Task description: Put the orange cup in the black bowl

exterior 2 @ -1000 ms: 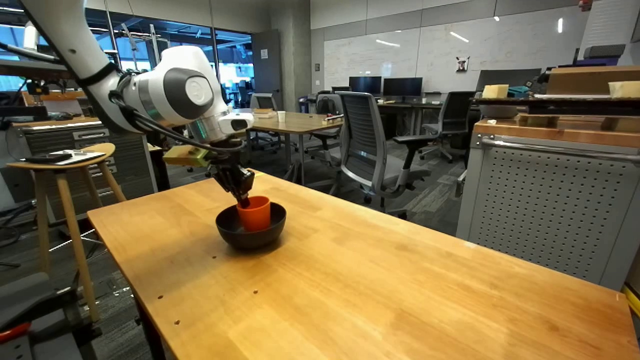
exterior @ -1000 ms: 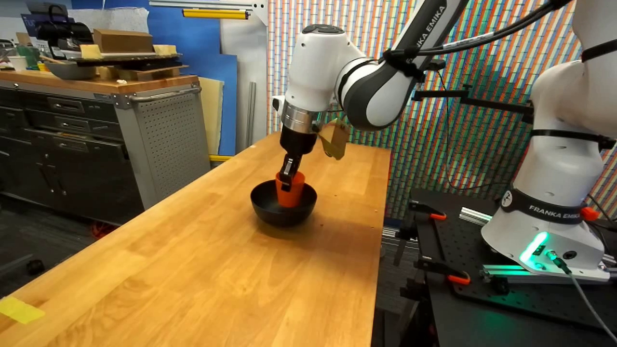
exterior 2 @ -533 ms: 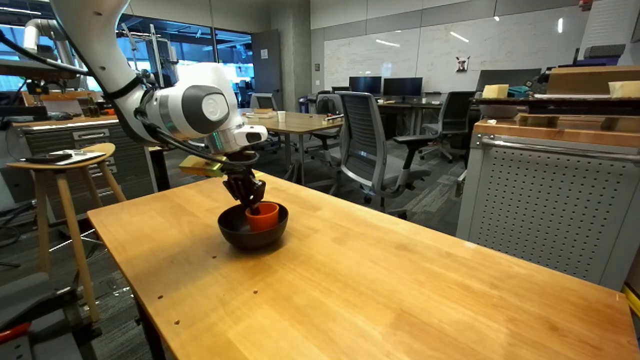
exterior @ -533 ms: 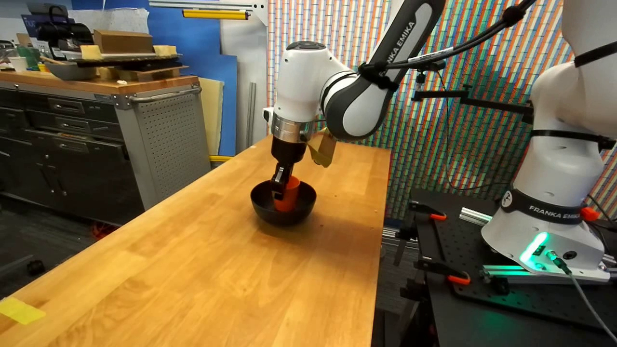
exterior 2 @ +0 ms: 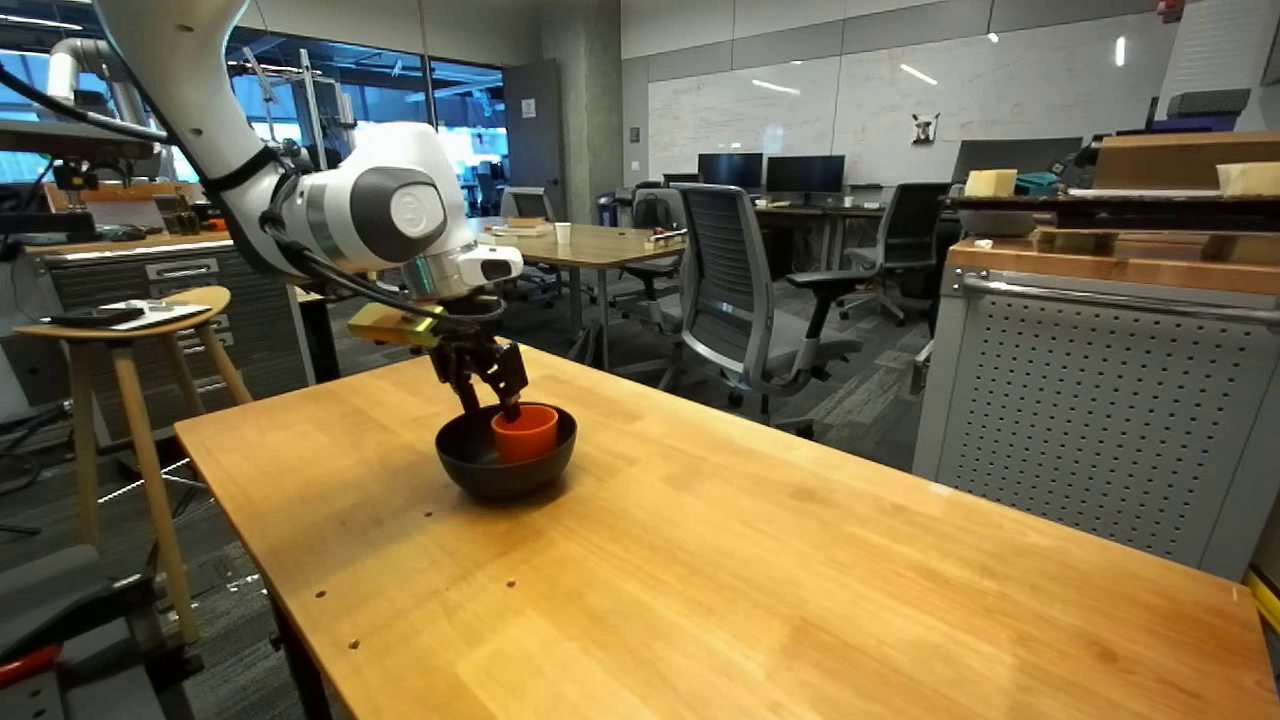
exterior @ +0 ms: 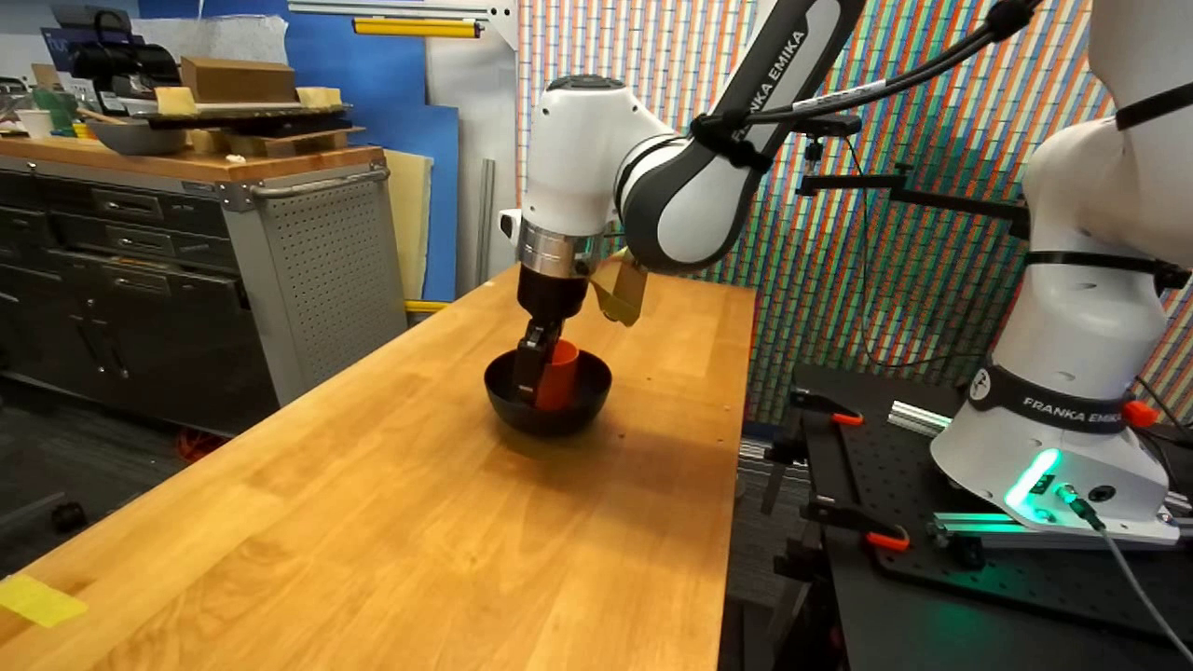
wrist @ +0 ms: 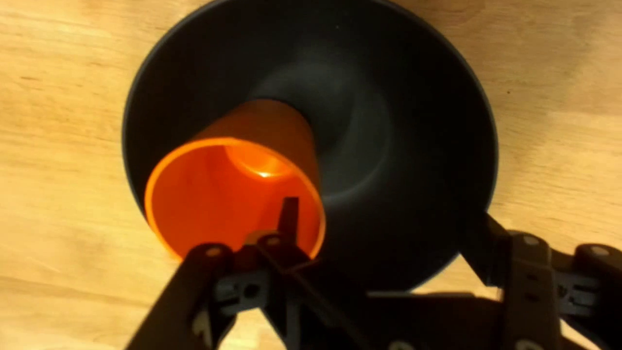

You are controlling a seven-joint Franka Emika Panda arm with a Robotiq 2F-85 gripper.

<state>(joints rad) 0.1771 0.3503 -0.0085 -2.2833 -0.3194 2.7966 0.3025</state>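
Note:
The orange cup stands roughly upright inside the black bowl, off to one side of its floor. Both exterior views show the cup's rim rising to about bowl-rim height or slightly above. From the wrist view I look down into the cup, with the bowl spreading wide around it. My gripper is open, its jaws well apart. One finger reaches inside the cup near the wall; the dark opposite finger is outside it, over the bowl's far edge. Nothing is pinched between them.
The bowl rests on a wooden table, with yellow tape at a near corner. A grey cart is beyond the table. An office chair and a wooden stool stand around it.
The arm has come down, and the cup sits lower in the bowl and slightly shifted. The jaws, closed on the cup's wall a second ago, have spread apart. The bowl has hardly moved.

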